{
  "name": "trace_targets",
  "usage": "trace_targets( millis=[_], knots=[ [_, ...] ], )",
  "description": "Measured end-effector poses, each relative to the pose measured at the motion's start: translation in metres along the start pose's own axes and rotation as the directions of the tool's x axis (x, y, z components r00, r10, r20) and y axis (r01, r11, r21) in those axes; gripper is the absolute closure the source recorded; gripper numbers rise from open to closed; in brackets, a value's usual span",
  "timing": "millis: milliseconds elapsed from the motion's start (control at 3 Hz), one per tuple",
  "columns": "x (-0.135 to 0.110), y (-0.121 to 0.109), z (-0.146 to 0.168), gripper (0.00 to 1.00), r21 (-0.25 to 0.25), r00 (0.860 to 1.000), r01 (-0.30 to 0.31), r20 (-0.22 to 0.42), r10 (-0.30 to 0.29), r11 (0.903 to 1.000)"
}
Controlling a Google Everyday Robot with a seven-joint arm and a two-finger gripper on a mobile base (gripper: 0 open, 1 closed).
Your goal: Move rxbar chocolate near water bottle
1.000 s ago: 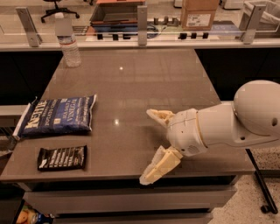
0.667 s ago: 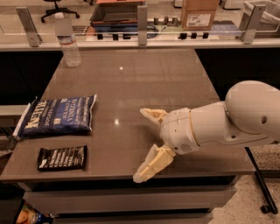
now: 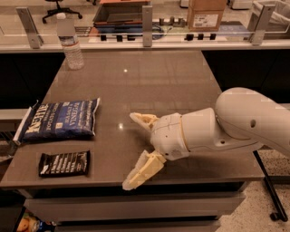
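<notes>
The rxbar chocolate is a flat black wrapper with white text, lying at the table's front left corner. The water bottle stands upright at the far left corner, clear with a white cap. My gripper hangs over the front middle of the table, to the right of the bar, with a gap of bare tabletop between them. Its two cream fingers are spread wide apart and hold nothing.
A blue Kettle chip bag lies on the left side, just behind the bar. The grey table ends close below the gripper. A rail with posts and a cardboard box stand behind the table.
My gripper and arm have moved left along the table's front, closer to the rxbar chocolate. The objects have not moved.
</notes>
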State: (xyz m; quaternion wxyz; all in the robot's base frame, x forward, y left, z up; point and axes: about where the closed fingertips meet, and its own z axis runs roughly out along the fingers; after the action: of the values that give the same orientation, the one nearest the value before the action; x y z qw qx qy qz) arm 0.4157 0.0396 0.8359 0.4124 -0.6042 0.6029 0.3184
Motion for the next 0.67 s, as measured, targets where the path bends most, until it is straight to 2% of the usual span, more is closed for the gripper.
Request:
trace_targets(
  millis=[667],
  knots=[
    [-0.007,0.026,0.032,0.00,-0.025,0.997,-0.016,0.071,0.018,0.9996]
  ],
)
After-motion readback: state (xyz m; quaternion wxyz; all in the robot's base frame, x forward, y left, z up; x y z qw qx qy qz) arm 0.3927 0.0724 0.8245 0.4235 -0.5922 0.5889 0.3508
